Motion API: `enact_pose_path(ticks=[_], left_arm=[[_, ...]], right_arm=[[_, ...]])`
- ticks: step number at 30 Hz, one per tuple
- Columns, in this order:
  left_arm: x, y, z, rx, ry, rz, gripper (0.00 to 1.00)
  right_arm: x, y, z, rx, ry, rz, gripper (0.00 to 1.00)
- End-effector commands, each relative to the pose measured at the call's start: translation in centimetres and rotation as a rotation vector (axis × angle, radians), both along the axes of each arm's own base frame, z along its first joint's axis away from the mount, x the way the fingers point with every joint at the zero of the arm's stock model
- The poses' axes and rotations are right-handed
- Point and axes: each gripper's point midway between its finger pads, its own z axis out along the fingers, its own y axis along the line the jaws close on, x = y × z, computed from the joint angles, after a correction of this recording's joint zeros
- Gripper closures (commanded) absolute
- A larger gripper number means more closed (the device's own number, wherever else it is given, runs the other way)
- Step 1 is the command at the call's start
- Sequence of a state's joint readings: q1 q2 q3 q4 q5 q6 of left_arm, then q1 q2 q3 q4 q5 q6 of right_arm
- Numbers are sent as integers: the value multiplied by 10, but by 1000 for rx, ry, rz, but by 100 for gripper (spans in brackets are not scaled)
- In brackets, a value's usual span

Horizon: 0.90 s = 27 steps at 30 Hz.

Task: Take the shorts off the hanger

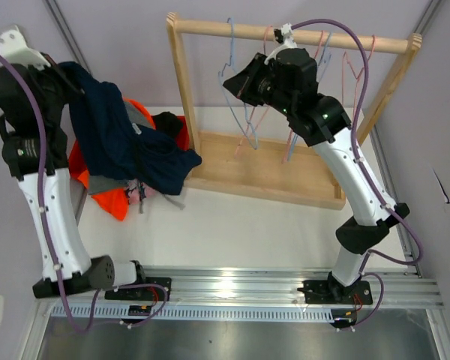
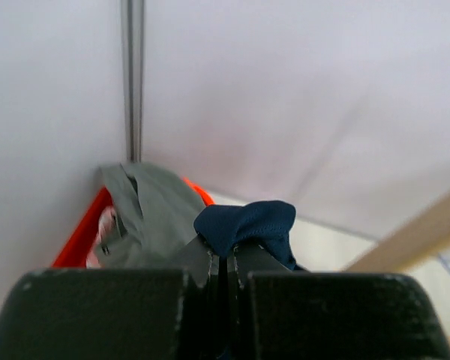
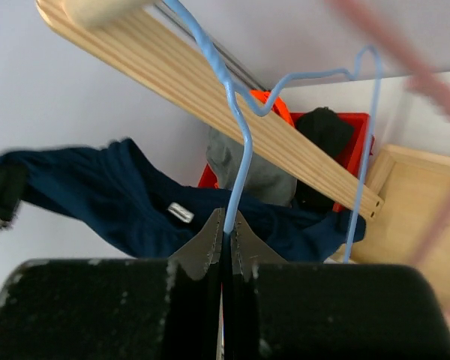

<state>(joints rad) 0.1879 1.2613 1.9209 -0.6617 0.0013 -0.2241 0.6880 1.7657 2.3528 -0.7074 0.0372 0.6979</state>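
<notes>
Left wrist view is showing the left gripper (image 2: 226, 251) pinching a fold of the navy shorts (image 2: 247, 221), held high at the table's left side above the grey shorts (image 2: 154, 202) and orange shorts (image 1: 112, 202) piled there. The right gripper (image 3: 226, 225) is pinching the wire of a blue hanger (image 3: 240, 150) on the wooden rack (image 1: 285, 34). The navy cloth is trailing toward the rack's base, so the left arm should be carrying it further left before its fingers part.
</notes>
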Motion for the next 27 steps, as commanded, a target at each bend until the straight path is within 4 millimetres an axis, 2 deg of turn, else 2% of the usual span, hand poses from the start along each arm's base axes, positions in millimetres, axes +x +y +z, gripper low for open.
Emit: enact_pose_path(ticks=[1,2,3,4,5,6,7,8,10,11,12,13,14,15,16,17,19,20,21,22,23,24,25,26,27], left_arm=[[25,18,40,-36,-103,-22,100],[33,30,38,-64,-104,-1,100],[37,33,50,-64,-137,-7,100],[63,41,29,-87,-82,-15,100],[74,48,19,-93,-51,-4,100],[81,50,19,-95,-42,-3,100],[104,60,-7,-114,18,10,100],[114,65,-22,-131,50,25,100],[134,74,-67,-170,152,43,97],[149,77,-100,-203,220,38,94],[155,78,-115,-222,249,35,90],[159,76,-143,-249,308,23,63],[163,72,-157,-265,337,8,41],[164,70,-161,-266,345,13,10],[163,70,-164,-261,354,22,1],[162,67,-170,-257,367,24,1],[153,65,-153,-242,336,38,1],[149,64,-146,-237,321,39,1],[137,60,-127,-222,287,44,1],[129,59,-117,-212,270,46,1],[122,55,-108,-204,253,40,1],[104,48,-89,-190,210,25,1],[95,43,-79,-182,187,16,1],[83,38,-67,-173,156,9,1],[76,34,-72,-174,160,-8,1]], right_arm=[[4,4,27,79,-75,16,100],[4,6,24,78,-70,41,100],[4,8,21,74,-65,43,100],[6,8,15,63,-53,42,100],[7,8,9,53,-43,40,100],[4,6,9,54,-42,41,100],[3,5,9,60,-47,41,100],[5,8,-8,43,-14,42,100],[-3,1,0,69,-40,42,100],[-3,0,-15,51,-15,37,100],[-10,-6,-9,60,-28,32,100],[-11,-8,-10,56,-31,30,100],[-12,-11,-13,50,-30,24,98],[-14,-14,-16,32,-34,19,91],[-18,-18,-14,28,-36,20,63],[-21,-20,-13,25,-42,20,43],[-23,-29,-14,9,-42,-11,19],[-24,-32,-13,8,-43,-15,15],[-26,-34,-12,7,-45,-18,11],[-30,-38,-10,9,-48,-21,1],[-33,-40,-9,11,-50,-21,1],[-35,-42,-7,14,-54,-21,0],[-37,-43,-10,12,-47,-21,1],[-43,-48,-4,23,-58,-22,1],[-46,-50,-3,27,-61,-23,1]])
